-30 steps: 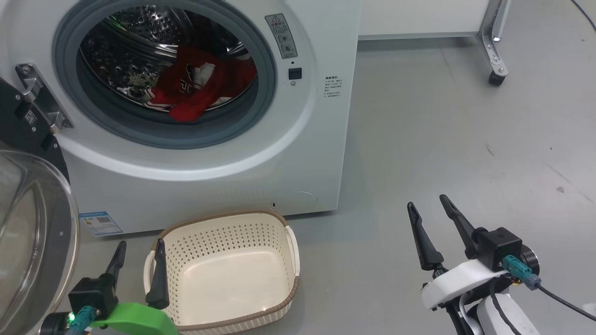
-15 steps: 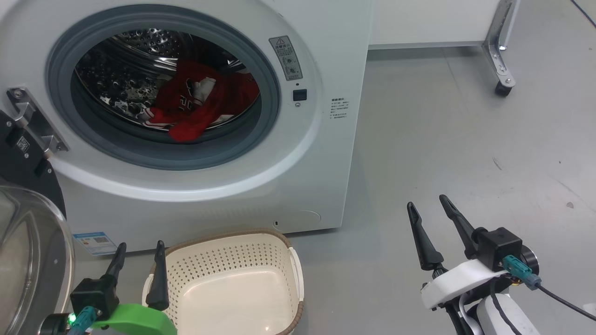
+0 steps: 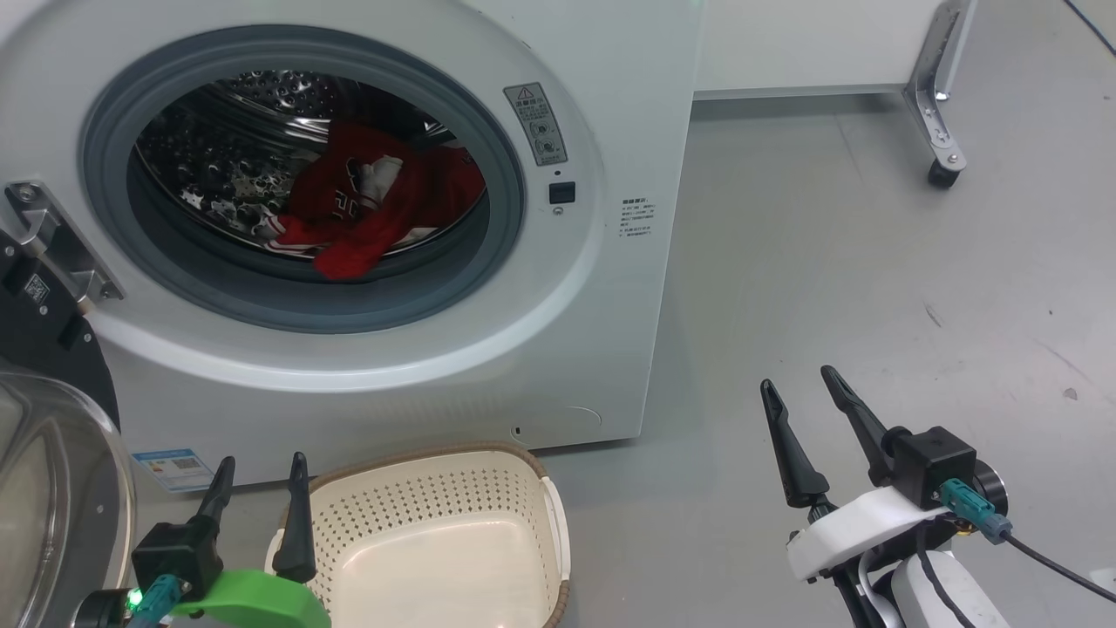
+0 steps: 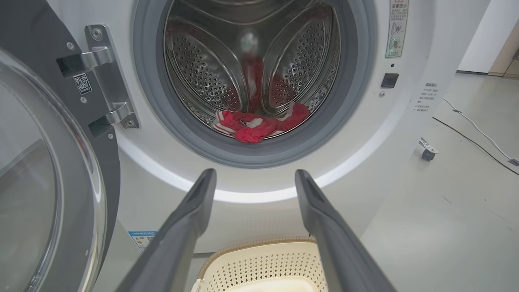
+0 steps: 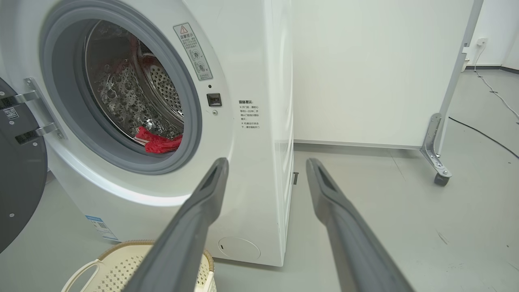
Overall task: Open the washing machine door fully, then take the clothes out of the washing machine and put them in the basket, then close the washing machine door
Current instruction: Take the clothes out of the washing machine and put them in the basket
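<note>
Front-loader w/ door swung open. The washing machine (image 3: 558, 349) stands on the grey floor (image 3: 828, 262), its round opening facing the robot. The door (image 3: 52, 488) hangs from the hinge (image 3: 52, 235) at the machine's left and is turned well away from the opening, glass bowl bulging outward. The clothes (image 3: 366, 209), a red-and-white heap, lie low in the drum (image 3: 218, 166). The heap's long axis runs approx. left-right, and one red fold droops toward the grey gasket (image 3: 288, 296). The basket (image 3: 418, 506) sits on the floor just in front of the machine, below the opening, open side up and empty. Left tool (image 3: 264, 460): fingers spread wide, nothing held, beside the basket's left rim, pointing at the machine. Right tool (image 3: 796, 378): likewise wide apart and empty, over bare floor right of the machine.
</note>
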